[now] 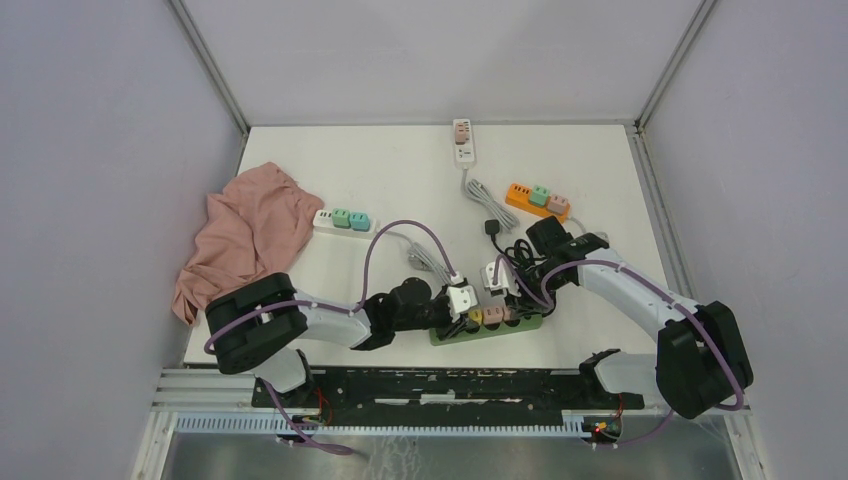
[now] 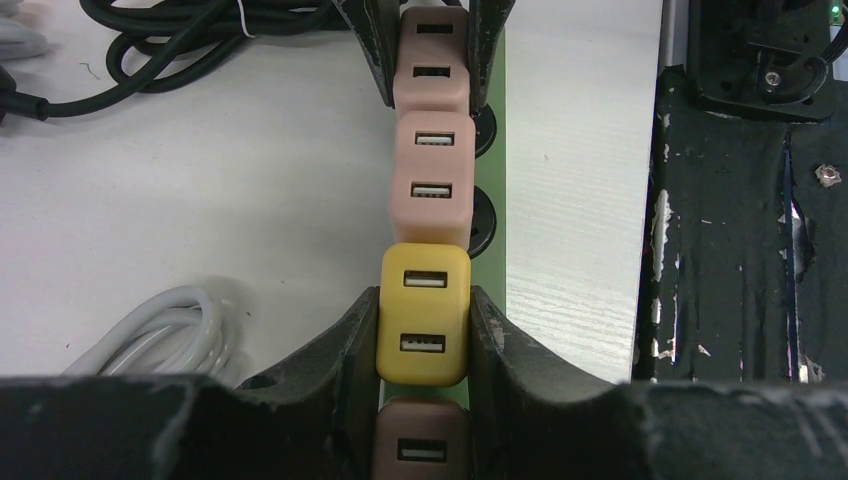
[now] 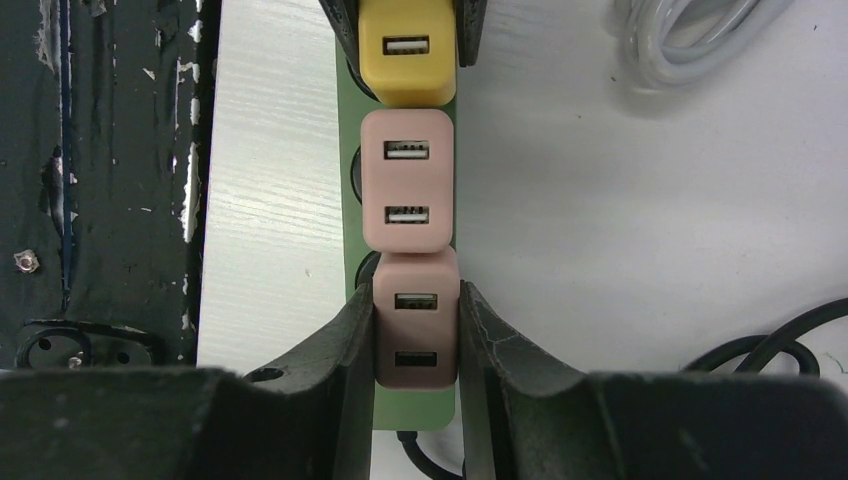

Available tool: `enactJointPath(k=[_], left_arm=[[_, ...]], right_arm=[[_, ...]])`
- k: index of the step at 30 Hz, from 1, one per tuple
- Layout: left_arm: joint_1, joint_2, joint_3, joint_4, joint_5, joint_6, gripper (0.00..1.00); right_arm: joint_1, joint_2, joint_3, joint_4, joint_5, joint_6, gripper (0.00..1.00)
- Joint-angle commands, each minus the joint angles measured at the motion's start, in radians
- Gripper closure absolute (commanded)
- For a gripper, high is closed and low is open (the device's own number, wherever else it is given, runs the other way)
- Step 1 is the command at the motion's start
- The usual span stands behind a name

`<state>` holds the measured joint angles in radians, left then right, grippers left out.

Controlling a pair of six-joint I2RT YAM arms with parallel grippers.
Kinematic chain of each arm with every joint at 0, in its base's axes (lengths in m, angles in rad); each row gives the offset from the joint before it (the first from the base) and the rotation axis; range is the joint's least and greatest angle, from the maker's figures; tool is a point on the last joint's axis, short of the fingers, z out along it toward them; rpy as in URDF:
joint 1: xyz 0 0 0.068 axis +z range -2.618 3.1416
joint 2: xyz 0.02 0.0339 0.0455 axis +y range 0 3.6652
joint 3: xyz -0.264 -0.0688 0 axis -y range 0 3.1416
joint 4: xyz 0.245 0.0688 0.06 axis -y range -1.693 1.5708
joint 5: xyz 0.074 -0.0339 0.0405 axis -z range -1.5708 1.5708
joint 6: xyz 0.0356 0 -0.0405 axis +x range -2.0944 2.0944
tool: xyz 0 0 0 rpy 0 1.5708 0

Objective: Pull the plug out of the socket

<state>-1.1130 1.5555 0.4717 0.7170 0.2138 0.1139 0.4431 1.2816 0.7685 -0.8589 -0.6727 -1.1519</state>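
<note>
Left claw clamps the yellow plug, right claw a pink plug, both hiding sockets of the green strip.

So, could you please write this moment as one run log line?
left gripper: shut on yellow plug | right gripper: shut on end pink plug | both plugs in strip | pull: not yet done

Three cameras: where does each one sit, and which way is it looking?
Top external: above and behind, looking down on the table; left arm and right arm show.
Left wrist: looks down the green power strip; left gripper clamps the yellow plug.
Right wrist: faces the opposite way; right gripper clamps a pink plug.
Both wrist views share that strip and yellow plug.
</note>
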Motion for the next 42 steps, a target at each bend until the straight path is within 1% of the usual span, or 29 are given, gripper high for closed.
enactJointPath(k=[1, 6, 9, 10, 12, 13, 14, 15, 17, 19, 21, 24, 26, 28, 29, 32, 33, 35, 37, 40, 42], left_arm=[[-0.002, -0.001, -0.022, -0.07, -0.048, 0.043, 0.97], [0.005, -0.002, -0.03, -0.09, -0.068, 0.05, 0.97], [0.005, 0.004, -0.028, -0.085, -0.063, 0.05, 0.97], [0.005, 0.009, -0.024, -0.084, -0.06, 0.05, 0.97], [0.005, 0.018, -0.015, -0.085, -0.056, 0.049, 0.97], [0.006, 0.021, -0.013, -0.085, -0.055, 0.049, 0.97], [0.006, 0.024, -0.012, -0.085, -0.053, 0.048, 0.97], [0.006, 0.025, -0.013, -0.085, -0.054, 0.046, 0.97], [0.008, 0.024, -0.019, -0.091, -0.056, 0.048, 0.97], [0.017, 0.018, -0.028, -0.101, -0.059, 0.05, 0.97], [0.033, 0.011, -0.04, -0.102, -0.049, 0.051, 0.97], [0.053, -0.002, -0.047, -0.106, -0.027, 0.051, 0.97], [0.056, -0.006, -0.045, -0.109, -0.021, 0.051, 0.97], [0.056, -0.002, -0.041, -0.107, -0.012, 0.048, 0.97], [0.056, 0.004, -0.038, -0.105, -0.008, 0.044, 0.97], [0.056, 0.025, -0.025, -0.103, 0.006, 0.037, 0.97], [0.056, 0.032, -0.02, -0.108, 0.009, 0.038, 0.97], [0.056, 0.037, -0.014, -0.12, 0.009, 0.037, 0.97], [0.056, 0.035, -0.015, -0.131, 0.006, 0.041, 0.97], [0.057, 0.025, -0.026, -0.134, -0.001, 0.046, 0.97], [0.058, 0.023, -0.027, -0.138, -0.002, 0.049, 0.97]], right_arm=[[-0.01, -0.029, 0.041, 0.036, -0.029, 0.061, 1.0], [-0.006, -0.028, 0.017, -0.134, -0.135, -0.209, 1.0], [0.024, -0.038, 0.005, -0.154, -0.188, -0.256, 1.0], [0.035, -0.037, 0.008, -0.14, -0.197, -0.241, 1.0], [0.043, -0.032, 0.02, -0.062, -0.202, -0.098, 1.0], [0.042, -0.03, 0.029, 0.008, -0.189, -0.014, 1.0], [0.04, -0.03, 0.038, 0.044, -0.167, 0.053, 1.0], [0.031, -0.031, 0.045, 0.06, -0.15, 0.08, 1.0], [-0.005, -0.041, 0.039, 0.058, -0.124, 0.074, 1.0], [-0.049, -0.065, 0.019, 0.02, -0.115, 0.0, 1.0], [-0.079, -0.09, -0.006, -0.048, -0.148, -0.106, 1.0], [-0.077, -0.077, -0.032, -0.16, -0.221, -0.286, 1.0], [-0.044, -0.056, -0.034, -0.184, -0.232, -0.328, 1.0], [-0.005, -0.037, -0.028, -0.148, -0.206, -0.288, 1.0], [0.008, -0.032, -0.024, -0.113, -0.192, -0.24, 1.0], [0.015, -0.029, 0.01, 0.013, -0.194, -0.009, 1.0], [0.014, -0.031, 0.027, 0.033, -0.2, 0.044, 1.0], [-0.002, -0.035, 0.047, 0.051, -0.189, 0.096, 1.0], [-0.035, -0.039, 0.039, 0.045, -0.148, 0.079, 1.0], [-0.087, -0.055, 0.019, -0.013, -0.052, -0.017, 1.0], [-0.114, -0.073, 0.011, -0.07, -0.063, -0.103, 1.0]])
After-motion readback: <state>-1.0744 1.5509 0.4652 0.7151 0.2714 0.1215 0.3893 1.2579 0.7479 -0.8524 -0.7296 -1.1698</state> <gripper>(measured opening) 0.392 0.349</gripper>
